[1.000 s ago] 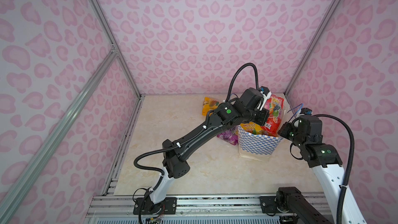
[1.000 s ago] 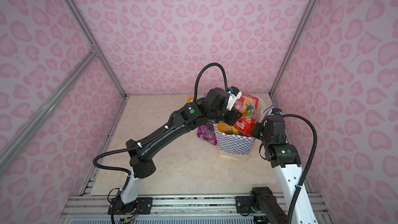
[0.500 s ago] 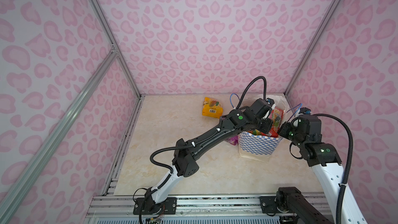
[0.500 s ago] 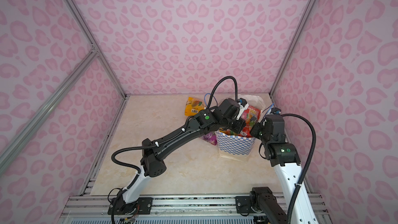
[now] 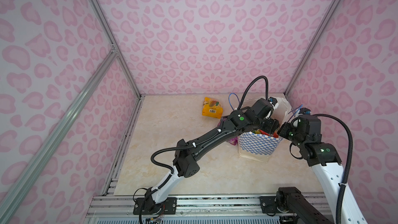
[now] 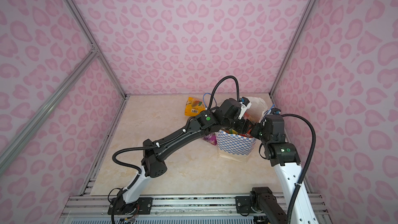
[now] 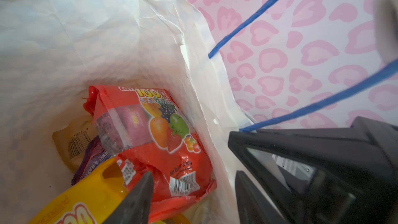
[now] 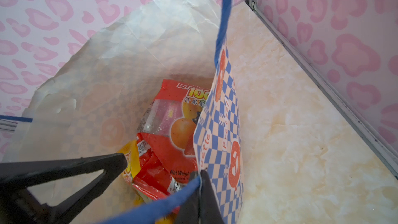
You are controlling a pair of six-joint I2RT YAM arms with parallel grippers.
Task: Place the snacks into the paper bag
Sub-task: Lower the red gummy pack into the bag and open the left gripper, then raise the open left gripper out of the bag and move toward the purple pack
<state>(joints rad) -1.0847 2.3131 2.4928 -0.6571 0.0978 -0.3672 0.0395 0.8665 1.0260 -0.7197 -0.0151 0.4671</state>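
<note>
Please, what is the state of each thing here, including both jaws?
paper bag: standing, mouth open.
red pouch: loose inside the bag.
yellow pouch: inside the bag.
yellow-orange pouch: flat on the table.
purple pouch: on table beside bag.
left gripper: jaws open, in bag mouth.
right gripper: jaws shut on bag rim.

paper bag [image 7: 86, 39] | red pouch [image 7: 168, 158], yellow pouch [image 7: 86, 199] inside | fingers [image 7: 137, 201] apart
</note>
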